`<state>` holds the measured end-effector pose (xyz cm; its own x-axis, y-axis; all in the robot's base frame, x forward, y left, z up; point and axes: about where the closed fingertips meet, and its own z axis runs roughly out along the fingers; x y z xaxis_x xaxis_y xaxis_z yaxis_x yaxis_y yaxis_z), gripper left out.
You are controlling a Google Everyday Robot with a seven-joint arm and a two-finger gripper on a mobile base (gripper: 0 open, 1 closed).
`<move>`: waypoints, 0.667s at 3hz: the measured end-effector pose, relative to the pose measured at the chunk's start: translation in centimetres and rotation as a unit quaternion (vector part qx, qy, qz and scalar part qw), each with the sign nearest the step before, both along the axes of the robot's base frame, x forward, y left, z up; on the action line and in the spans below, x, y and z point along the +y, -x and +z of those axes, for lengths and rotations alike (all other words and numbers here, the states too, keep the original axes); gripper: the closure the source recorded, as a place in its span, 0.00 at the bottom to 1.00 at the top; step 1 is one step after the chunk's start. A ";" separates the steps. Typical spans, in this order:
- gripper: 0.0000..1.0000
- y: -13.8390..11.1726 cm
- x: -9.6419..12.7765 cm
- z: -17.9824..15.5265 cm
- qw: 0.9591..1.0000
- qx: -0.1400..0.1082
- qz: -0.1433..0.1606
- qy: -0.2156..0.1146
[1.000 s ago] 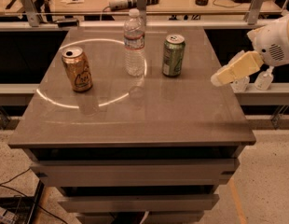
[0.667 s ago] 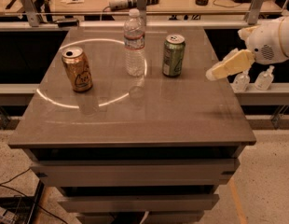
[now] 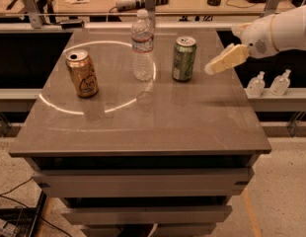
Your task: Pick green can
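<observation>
Gripper [image 3: 217, 65] hovers near the green can [image 3: 184, 59], to its right; whether it is spread, cannot tell. Risk: a low sideways approach knocks the can toward the bottle [image 3: 142, 46].

Lab: cluttered workbench [image 3: 192, 4], claw [image 3: 224, 61] over table [image 3: 143, 127]

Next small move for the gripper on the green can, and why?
Probably ease the pale gripper toward the green silver-topped aluminium drink can: it hangs beside the can, apart from it, nothing between them; the clear plastic water bottle stands on the can's other side.
</observation>
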<state>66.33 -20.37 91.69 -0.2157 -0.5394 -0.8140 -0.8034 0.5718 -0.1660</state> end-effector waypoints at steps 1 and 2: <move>0.00 -2.6 1.5 -0.7 1.000 0.007 0.012 -0.024; 0.00 -4.4 3.2 -1.3 0.999 0.015 0.022 -0.044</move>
<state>70.73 -17.20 90.40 -0.2191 -0.4747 -0.8525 -0.8319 0.5474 -0.0910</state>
